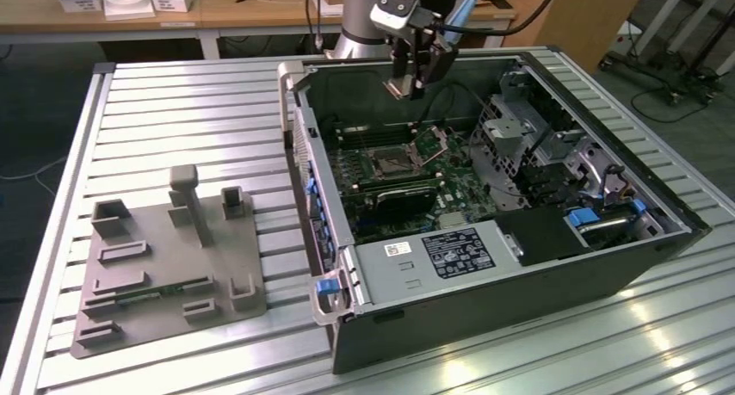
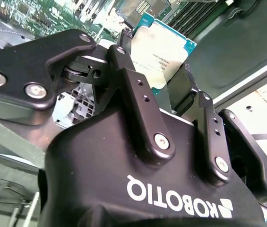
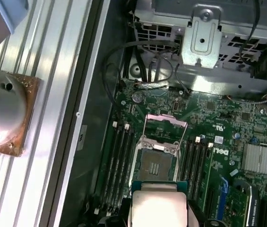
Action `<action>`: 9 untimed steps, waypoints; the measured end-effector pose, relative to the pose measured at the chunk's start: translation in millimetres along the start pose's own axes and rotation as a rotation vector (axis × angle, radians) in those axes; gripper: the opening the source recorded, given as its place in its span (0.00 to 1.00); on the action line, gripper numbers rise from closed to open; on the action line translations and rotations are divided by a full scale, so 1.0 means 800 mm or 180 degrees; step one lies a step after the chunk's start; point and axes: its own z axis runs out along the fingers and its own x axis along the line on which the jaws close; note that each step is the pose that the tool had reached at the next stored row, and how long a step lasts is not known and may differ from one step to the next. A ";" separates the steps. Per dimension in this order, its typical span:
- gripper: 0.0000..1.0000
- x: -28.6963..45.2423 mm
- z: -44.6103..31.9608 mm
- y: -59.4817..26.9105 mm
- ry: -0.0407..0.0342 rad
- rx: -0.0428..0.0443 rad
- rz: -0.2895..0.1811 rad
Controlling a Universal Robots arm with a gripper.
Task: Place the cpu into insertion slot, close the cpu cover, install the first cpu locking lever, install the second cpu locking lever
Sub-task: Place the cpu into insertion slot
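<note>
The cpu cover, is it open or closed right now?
Open. In the first wrist view the cpu cover is swung up off the socket, whose contact field lies bare; the cpu is not in it.

The whole scene is taken in by the exterior view from high up and well back at the near side: the slatted table (image 1: 172, 94), the open computer case (image 1: 643, 266) toward the exterior view's right, the arm (image 1: 365, 33) at the far edge. The motherboard (image 3: 209, 123) is looked down on from fairly near by the first wrist view. The pincer (image 2: 164, 71) is seen at very close range in the second wrist view, which is faced along it toward the board. The cpu (image 3: 158, 203) and the board are shared by both wrist views.
</note>
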 end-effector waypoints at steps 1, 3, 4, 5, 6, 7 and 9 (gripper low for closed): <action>0.54 0.0000 0.0009 0.000 -0.0001 0.0002 0.0025; 0.54 0.0000 0.0028 0.000 -0.0003 0.0009 0.0078; 0.54 -0.0001 0.0041 0.000 -0.0003 0.0013 0.0100; 0.54 -0.0001 0.0053 -0.001 -0.0003 0.0020 0.0118; 0.54 -0.0001 0.0066 -0.001 -0.0004 0.0027 0.0137; 0.54 -0.0001 0.0079 -0.001 -0.0003 0.0034 0.0153; 0.54 -0.0002 0.0105 -0.001 -0.0002 0.0050 0.0183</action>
